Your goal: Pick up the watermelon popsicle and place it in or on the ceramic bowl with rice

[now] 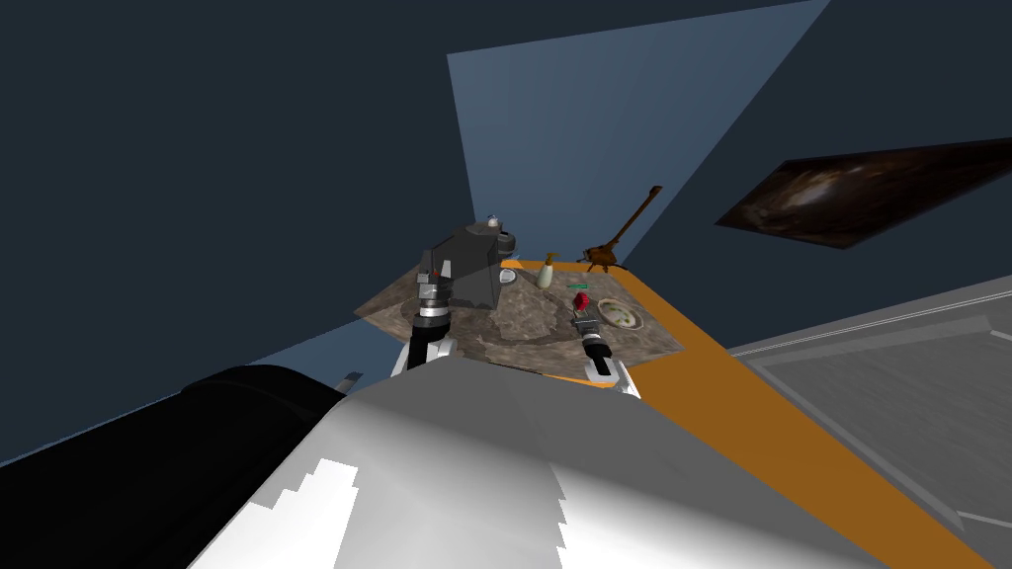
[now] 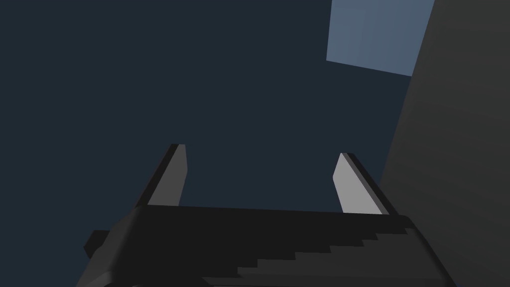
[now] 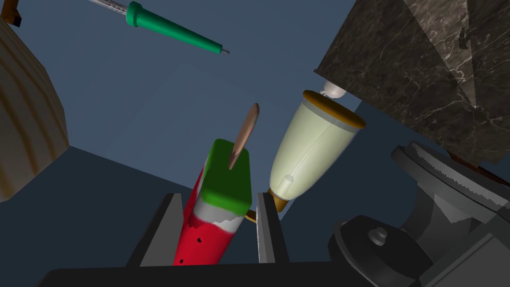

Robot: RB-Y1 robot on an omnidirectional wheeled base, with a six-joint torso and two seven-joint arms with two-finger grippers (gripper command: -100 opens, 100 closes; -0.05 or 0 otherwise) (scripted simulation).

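Between the right gripper's (image 3: 217, 199) two clamped fingers: one watermelon popsicle (image 3: 219, 219), long axis along the fingers, stick end pointing away from the gripper body. One bowl (image 1: 621, 314) just beside it on the stone-patterned counter (image 1: 514, 331). One cream bottle (image 3: 309, 149) and one green-handled tool (image 3: 174, 31) nearby. Left gripper (image 2: 259, 159): fingers spread apart.

A: Worktop (image 1: 524, 326) surface?
B: Mottled brown stone, orange edge.
A: Items on it?
B: Patterned bowl (image 1: 620, 315) just beside the right hand (image 1: 583, 316). Cream bottle (image 1: 545, 273) and green-handled tool (image 1: 576, 286) beyond the hand. Dark grey appliance (image 1: 464, 267) well apart.
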